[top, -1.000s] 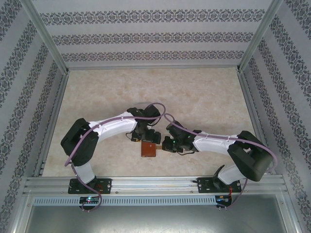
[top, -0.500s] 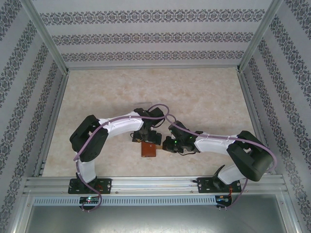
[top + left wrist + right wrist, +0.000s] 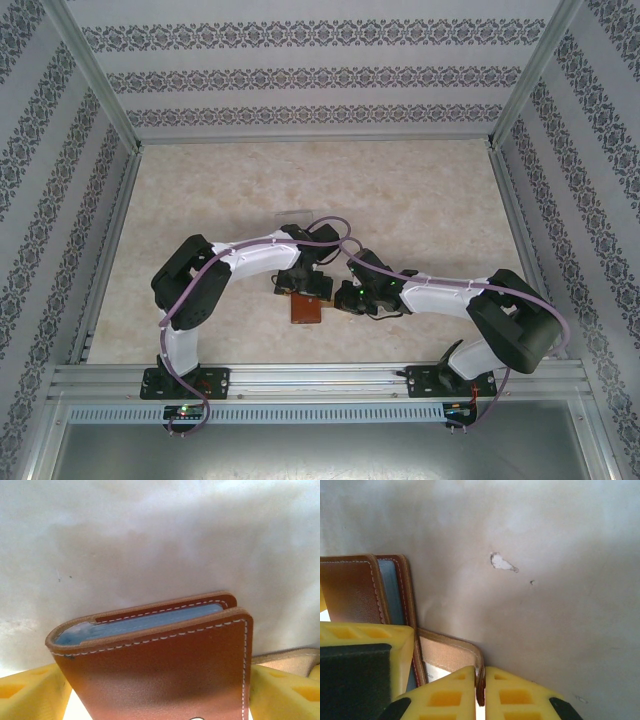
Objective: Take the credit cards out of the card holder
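Top external: holder (image 3: 306, 309), table's (image 3: 430, 200) 6 o'clock, folded shut, no cards out; left gripper (image 3: 298, 285) spread astride it, right gripper (image 3: 338, 298) pinching strap (image 3: 451, 656) at holder's 3 o'clock; all extraction judged outstanding.

— How many card holders do we count?
— One card holder (image 3: 306, 309), brown leather, on the one table (image 3: 420, 200).
— And claws?
— Two. We see the left claw (image 3: 300, 284) at the holder's 12 o'clock and the right claw (image 3: 336, 298) at its 3 o'clock. They sit on two arms, the left arm (image 3: 240, 260) and the right arm (image 3: 440, 292).
— Credit cards?
— We cannot count them. We make out one grey-blue stack of pockets (image 3: 150, 622) and one strap tab (image 3: 451, 656).
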